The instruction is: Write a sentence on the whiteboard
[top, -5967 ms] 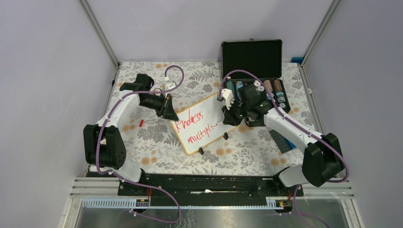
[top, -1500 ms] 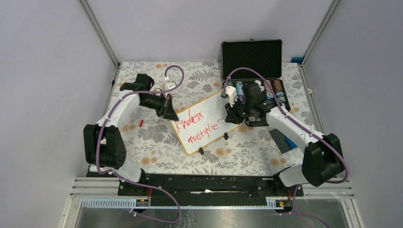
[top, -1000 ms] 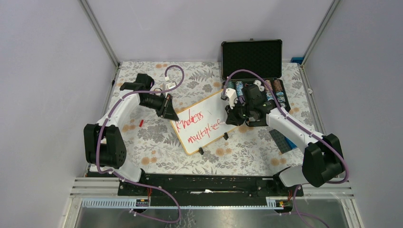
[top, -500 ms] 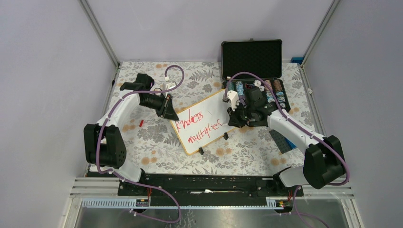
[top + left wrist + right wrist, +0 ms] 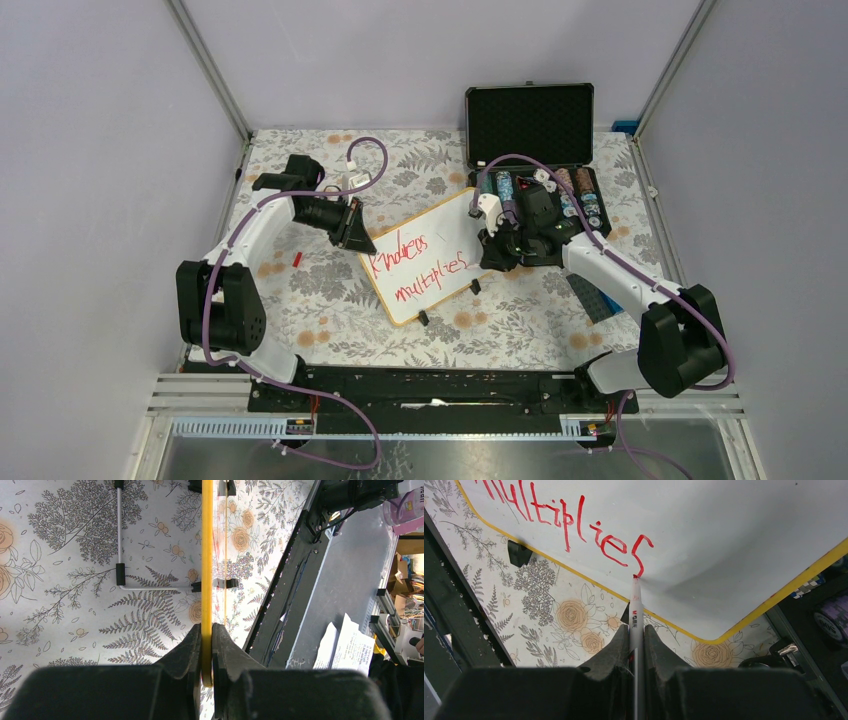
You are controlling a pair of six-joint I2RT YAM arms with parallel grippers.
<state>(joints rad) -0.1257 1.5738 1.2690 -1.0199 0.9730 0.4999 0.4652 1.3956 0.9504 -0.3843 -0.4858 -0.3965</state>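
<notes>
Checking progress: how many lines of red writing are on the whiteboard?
2. The upper line starts by the left gripper; the lower line ends at the marker in the right gripper. Nothing seems hidden.

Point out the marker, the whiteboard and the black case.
marker [image 5: 636, 605], right wrist view, white barrel near the tip.
whiteboard [image 5: 734, 535], right wrist view, blank white face.
black case [image 5: 528, 122], top external view, inside of open lid.

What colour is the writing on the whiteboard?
The writing is red; the right wrist view shows it best.
</notes>
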